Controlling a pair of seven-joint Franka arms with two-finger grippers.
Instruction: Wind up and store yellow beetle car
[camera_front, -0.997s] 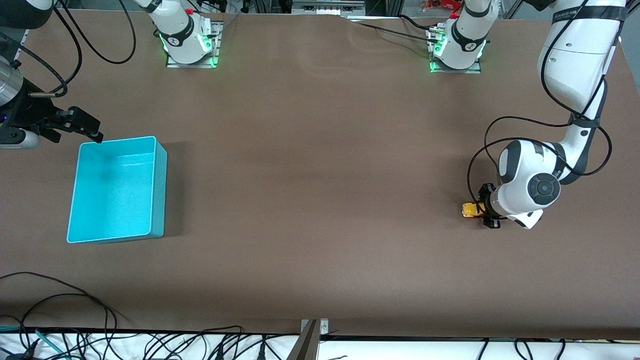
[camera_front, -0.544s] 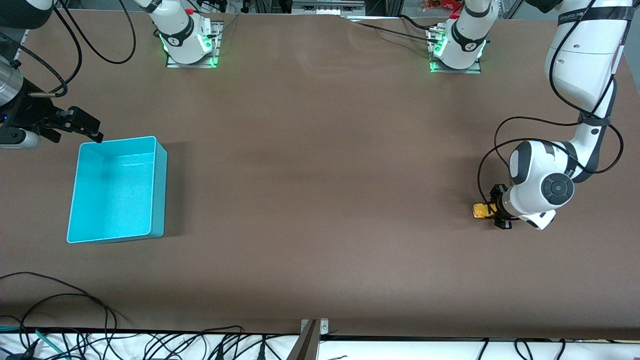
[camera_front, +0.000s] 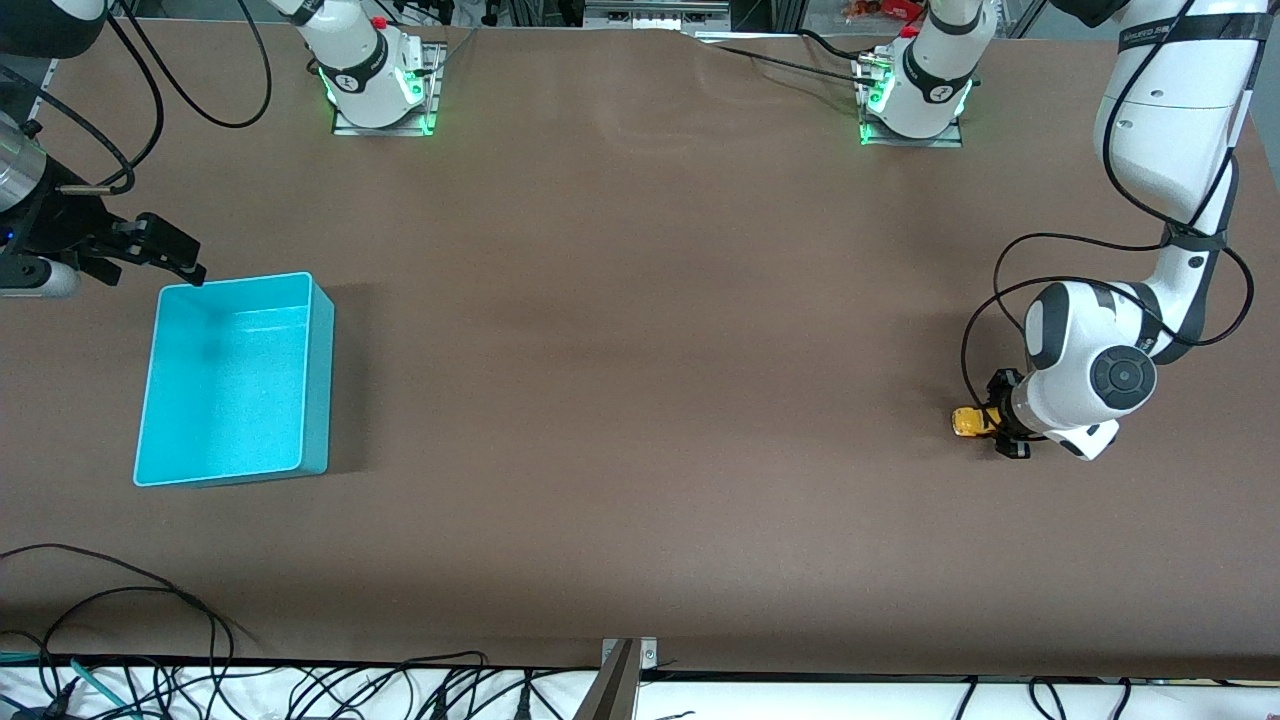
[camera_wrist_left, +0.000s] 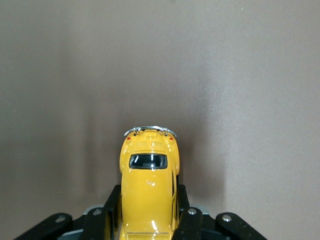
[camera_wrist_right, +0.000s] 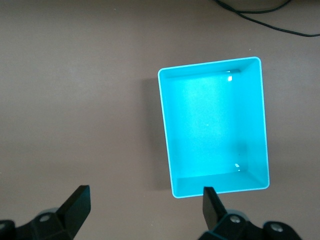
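Car: your tiny bright yellow beetle-shaped toy car (camera_front: 968, 422) with dark windows sits low on the brown table (camera_front: 640, 350) at the left arm's end, well apart from the bin.
Left gripper: you have the left gripper (camera_front: 1000, 428) clamped on the car's sides; the left wrist view shows the black fingers (camera_wrist_left: 111, 207) pressed against the yellow body (camera_wrist_left: 148, 185), with the chrome bumper end pointing away from the wrist.
Contact with table: from the front view you cannot tell for certain whether the wheels are touching the cloth, though the car looks down at table level.
Right gripper: your right gripper (camera_front: 150, 250) hangs above the table just beside the bin's corner, its fingers (camera_wrist_right: 76, 206) spread wide and holding nothing; this arm waits.
Bin: the turquoise rectangular plastic bin (camera_front: 318, 380) stands at the right arm's end of the table, and the right wrist view shows its floor bare.
Done: you have the car grasped, and that is all the pictures confirm.
Winding: you are probably in the wind-up step, dragging the wheels along the table; how much spring is loaded cannot be seen.
Left: finish winding, then get the car across the table and into the bin.
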